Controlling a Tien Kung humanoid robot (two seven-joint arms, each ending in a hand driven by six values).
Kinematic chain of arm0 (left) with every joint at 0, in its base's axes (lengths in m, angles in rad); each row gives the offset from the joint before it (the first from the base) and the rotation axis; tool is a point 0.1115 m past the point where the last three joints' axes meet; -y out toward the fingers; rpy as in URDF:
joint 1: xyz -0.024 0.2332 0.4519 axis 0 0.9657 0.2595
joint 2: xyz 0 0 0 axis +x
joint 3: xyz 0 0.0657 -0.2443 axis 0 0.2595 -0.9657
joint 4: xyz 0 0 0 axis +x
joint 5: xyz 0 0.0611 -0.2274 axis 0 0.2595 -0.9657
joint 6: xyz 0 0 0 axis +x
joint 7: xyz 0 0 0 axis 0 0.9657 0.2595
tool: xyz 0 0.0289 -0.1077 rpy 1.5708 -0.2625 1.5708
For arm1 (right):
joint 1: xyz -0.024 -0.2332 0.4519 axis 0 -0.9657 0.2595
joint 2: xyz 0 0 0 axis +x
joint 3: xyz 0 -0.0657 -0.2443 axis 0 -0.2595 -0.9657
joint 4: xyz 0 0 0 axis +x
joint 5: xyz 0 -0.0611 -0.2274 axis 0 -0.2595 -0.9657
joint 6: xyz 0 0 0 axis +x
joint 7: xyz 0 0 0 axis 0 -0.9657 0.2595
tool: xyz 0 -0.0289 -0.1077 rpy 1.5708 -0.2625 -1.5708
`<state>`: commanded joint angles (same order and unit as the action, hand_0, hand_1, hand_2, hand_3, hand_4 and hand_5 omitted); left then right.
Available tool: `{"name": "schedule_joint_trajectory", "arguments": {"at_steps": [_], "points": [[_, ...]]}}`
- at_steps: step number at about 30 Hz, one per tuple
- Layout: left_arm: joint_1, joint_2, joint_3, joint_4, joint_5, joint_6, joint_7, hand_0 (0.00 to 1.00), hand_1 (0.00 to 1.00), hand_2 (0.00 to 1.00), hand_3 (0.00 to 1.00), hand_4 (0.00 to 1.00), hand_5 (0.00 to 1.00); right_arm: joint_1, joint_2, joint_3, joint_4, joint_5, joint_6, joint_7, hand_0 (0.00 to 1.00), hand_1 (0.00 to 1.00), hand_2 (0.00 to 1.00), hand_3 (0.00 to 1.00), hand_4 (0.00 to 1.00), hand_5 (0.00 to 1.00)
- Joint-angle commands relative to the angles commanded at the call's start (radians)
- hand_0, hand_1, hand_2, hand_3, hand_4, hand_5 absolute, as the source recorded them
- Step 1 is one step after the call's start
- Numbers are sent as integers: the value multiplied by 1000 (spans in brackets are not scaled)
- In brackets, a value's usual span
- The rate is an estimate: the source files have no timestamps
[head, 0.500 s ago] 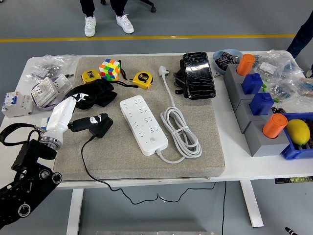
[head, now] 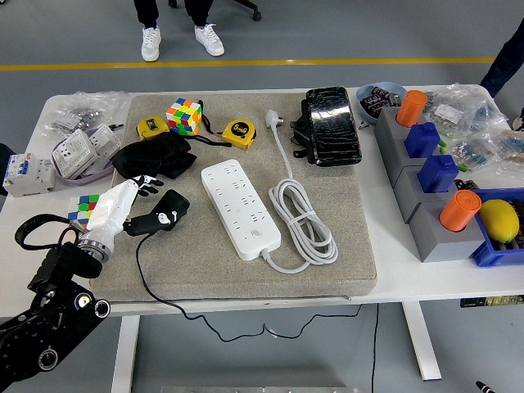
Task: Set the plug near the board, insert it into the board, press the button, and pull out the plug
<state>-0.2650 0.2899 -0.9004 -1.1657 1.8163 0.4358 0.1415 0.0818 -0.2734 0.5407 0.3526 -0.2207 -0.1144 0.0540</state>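
The white power strip (head: 240, 208) lies on the grey mat (head: 327, 262), with its white cable (head: 303, 221) coiled to its right. The black plug (head: 168, 210) lies on the mat left of the strip, and its black cord (head: 151, 282) runs over the table's near edge. My left hand (head: 141, 201), white with black fingers (head: 146, 182), is at the plug's left end. The fingers are spread above the plug and the thumb lies along its near side. It does not look gripped. My right arm is out of view.
A black pouch (head: 155, 155), a colour cube (head: 184, 115) and two yellow tape measures (head: 238, 132) lie behind the plug. A small cube (head: 82, 210) sits left of my hand. A black device (head: 332, 125) is at the back. Grey blocks (head: 434, 213) and a blue bin (head: 499, 246) stand at right.
My left hand has drawn back left and lowered, and its fingers have lifted off the plug and spread. The plug has turned slightly. A small cube now shows left of the hand.
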Motion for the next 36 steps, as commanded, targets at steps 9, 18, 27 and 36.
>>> {"name": "schedule_joint_trajectory", "arguments": {"at_steps": [9,18,27,36], "points": [[-23,-3,26,31,18,0,15,647,661,651,711,998,526,3,0,-2,0,1,0,0,572,642,612,537,920,483],[-47,4,63,48,14,5,27,473,589,597,692,998,470,7,-4,-10,2,3,-1,1,572,642,613,538,921,482],[-64,3,86,57,12,15,35,393,490,503,606,998,352,10,-7,-14,4,1,-2,2,573,642,611,538,920,483],[-70,2,96,65,3,27,36,337,444,482,561,998,296,6,-10,-19,4,2,-2,2,573,642,611,538,920,482]]}}
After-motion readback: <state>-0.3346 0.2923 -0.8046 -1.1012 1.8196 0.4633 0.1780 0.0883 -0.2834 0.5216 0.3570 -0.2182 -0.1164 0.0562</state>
